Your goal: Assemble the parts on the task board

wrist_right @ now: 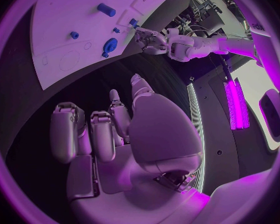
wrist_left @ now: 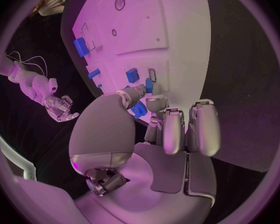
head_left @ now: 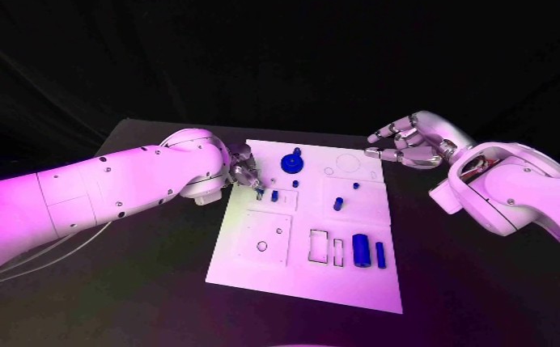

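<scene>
White and flat, the rectangular task board (head_left: 306, 278) lay mid-table with your silver left hand (head_left: 244, 166) at its left edge near the far corner, fingertips (wrist_left: 140, 92) down among small blue plastic parts (head_left: 275, 196); whether they pinched one I could not tell. Your right hand (head_left: 405, 143) hovered off the board's far right corner, fingers loosely curled and apart, holding nothing. You risked tipping a smooth little blue peg or nudging the round blue gear-like piece (head_left: 290, 159) if those fingertips slid sideways, I judged.
</scene>
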